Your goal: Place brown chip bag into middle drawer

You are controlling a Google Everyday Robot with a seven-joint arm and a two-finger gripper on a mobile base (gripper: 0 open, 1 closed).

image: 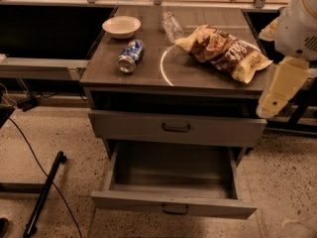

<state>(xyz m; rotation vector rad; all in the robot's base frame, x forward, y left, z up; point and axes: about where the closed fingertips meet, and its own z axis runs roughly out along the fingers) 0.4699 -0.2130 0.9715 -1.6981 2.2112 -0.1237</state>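
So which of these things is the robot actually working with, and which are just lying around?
For the job:
brown chip bag, lying on the cabinet top
middle drawer, pulled open
gripper, beside the cabinet's right edge, apart from the bag

Just lying about:
white bowl
blue soda can, on its side
clear plastic bottle
shut drawer above

at the right edge, a rounded white arm shell (297, 26) with a small dark grille; below it a smooth, tapered cream-yellow link (280, 86), blunt-tipped. this is part of the gripper.
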